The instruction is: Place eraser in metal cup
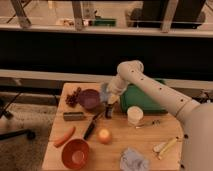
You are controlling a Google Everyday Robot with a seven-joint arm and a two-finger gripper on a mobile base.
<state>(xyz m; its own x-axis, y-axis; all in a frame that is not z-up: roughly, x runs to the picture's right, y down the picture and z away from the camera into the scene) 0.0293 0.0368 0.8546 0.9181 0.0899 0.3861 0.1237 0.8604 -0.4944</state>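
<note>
Gripper [107, 98] near tabletop [150, 135] centre, toward far edge, just right of purple bowl [88, 98] — jaws closed on eraser [104, 92], blue-grey block held above surface. Metal cup [108, 111] directly below gripper, upright, left of white cup [134, 115]. Green tray [142, 99] at far right edge. Orange fruit [104, 135] nearer front, red bowl [75, 153] at front left corner, grey cloth [134, 160] at front edge.

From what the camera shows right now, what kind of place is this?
Probably a lab or office test area: a small wooden table with mixed props, a rolling chair base, and railings behind. The gripper, shut, hangs beside the purple bowl.
</note>
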